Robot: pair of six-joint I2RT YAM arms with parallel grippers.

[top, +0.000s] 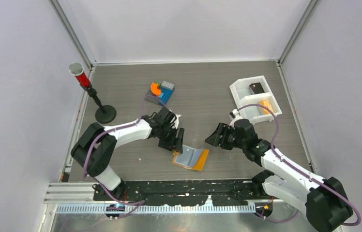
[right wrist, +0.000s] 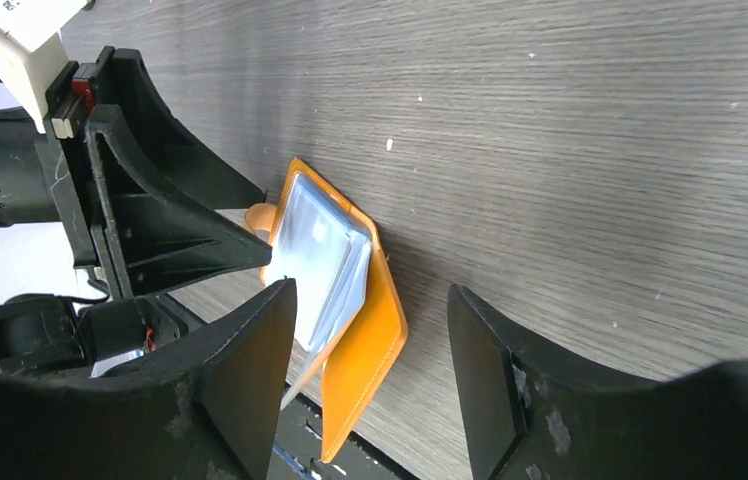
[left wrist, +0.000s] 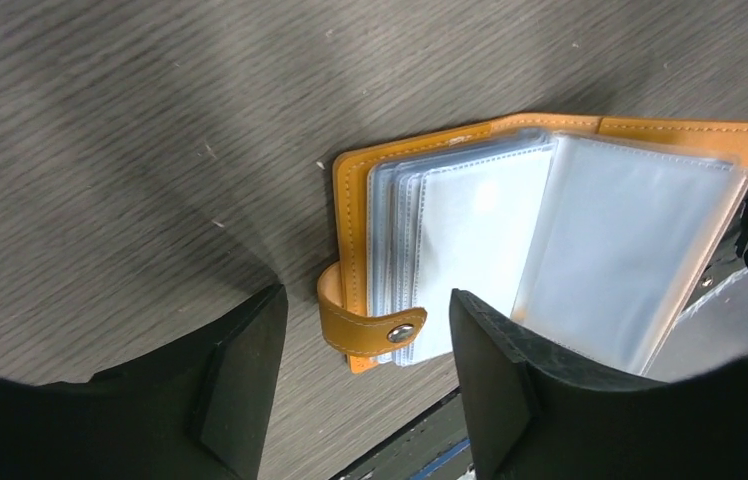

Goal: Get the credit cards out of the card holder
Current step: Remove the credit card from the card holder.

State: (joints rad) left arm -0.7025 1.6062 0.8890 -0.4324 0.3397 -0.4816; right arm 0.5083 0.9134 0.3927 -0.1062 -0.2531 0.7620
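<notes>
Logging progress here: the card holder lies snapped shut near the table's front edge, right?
Not shut: the card holder lies open near the table's front edge, clear sleeves exposed, its snap tab undone. The left wrist view shows it.

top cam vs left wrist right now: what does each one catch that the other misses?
Top only: the tray at far right with a dark card in it, the toy blocks and the stand. Left wrist only: the snap tab, the stitching, and the clear sleeves with no card showing. Both: the holder lying open on the table.
</notes>
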